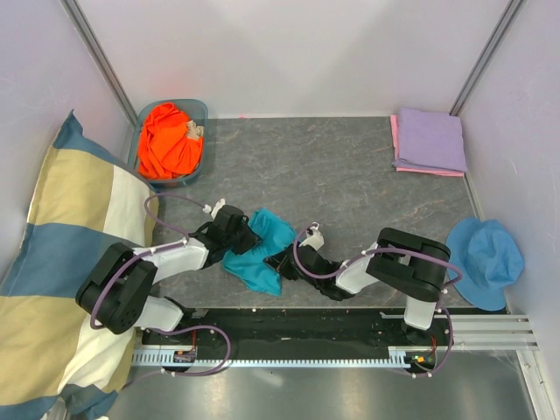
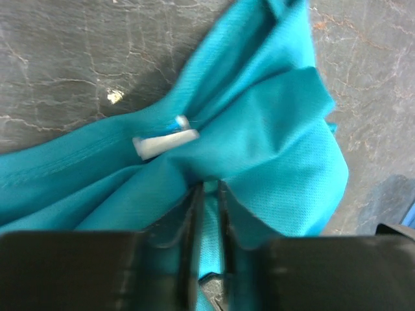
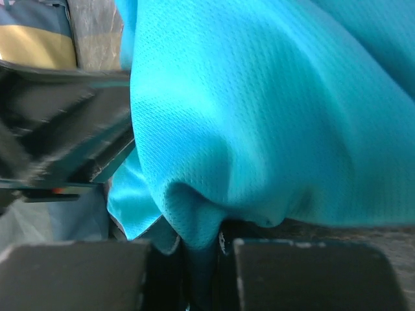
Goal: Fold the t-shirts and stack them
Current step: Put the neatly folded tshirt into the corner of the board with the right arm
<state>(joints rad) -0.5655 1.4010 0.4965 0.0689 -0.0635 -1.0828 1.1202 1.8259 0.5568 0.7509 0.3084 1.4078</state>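
A crumpled teal cloth t-shirt [image 1: 258,254] is seen on the grey stone-patterned worktop [image 1: 332,184], near its front edge, between the arms; nothing is seen lying on it; its long axis runs roughly far to near. A bright orange t-shirt [image 1: 166,140] is bundled in a blue plastic basket [image 1: 203,114] far left; a folded lavender t-shirt [image 1: 430,138] is stacked on a pink t-shirt [image 1: 395,131] far right; a blue bucket hat [image 1: 486,252] and a checked pillow [image 1: 61,227] are set at the sides. The left claw [image 2: 209,188] is opening at a fold at the shirt's left; the right claw [image 3: 204,243] is clenched on cloth at its right.

Non-task items on grey table [image 1: 350,184]
Checked pillow [image 1: 52,236] far left; blue basket [image 1: 202,114] back left; blue bucket hat [image 1: 484,252] right edge.
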